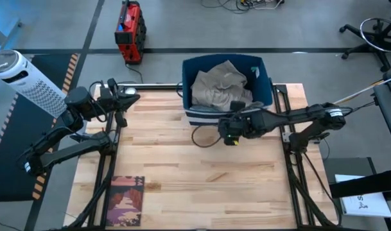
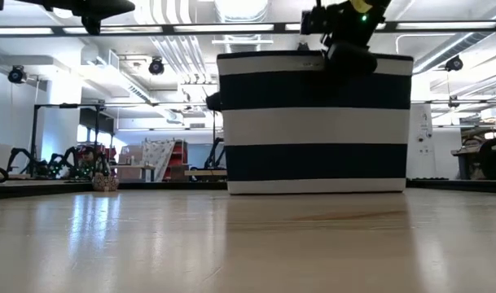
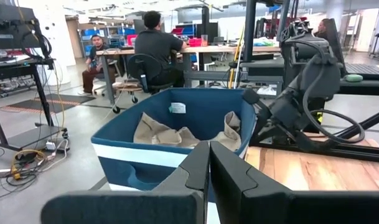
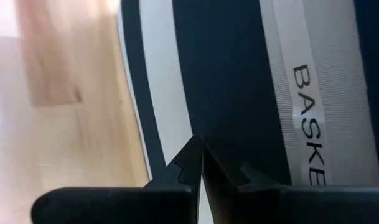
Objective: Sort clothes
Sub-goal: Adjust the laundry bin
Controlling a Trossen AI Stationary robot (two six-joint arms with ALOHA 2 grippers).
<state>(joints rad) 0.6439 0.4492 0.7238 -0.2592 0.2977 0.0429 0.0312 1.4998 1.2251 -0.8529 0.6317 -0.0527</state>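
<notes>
Table [image 1: 201,186]: bare wood, centre of the high view. Basket [image 1: 198,115], navy and white striped, stands at its top edge, centre; white side band reads "BASKE", remainder cut off. Clothes [image 1: 221,86]: khaki-beige fabric heaped inside the basket. Right gripper [image 1: 228,131] sits just below the basket's front wall, fingers pressed together, holding nothing. Left gripper [image 1: 132,96], upper left, likewise closed and empty. Book [image 1: 124,200] lies lower left; no title legible.

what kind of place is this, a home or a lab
Most likely a robotics lab or workshop: people sit at workbenches behind the striped basket, with metal equipment stands, floor cables and exposed ceiling ducts.
</notes>
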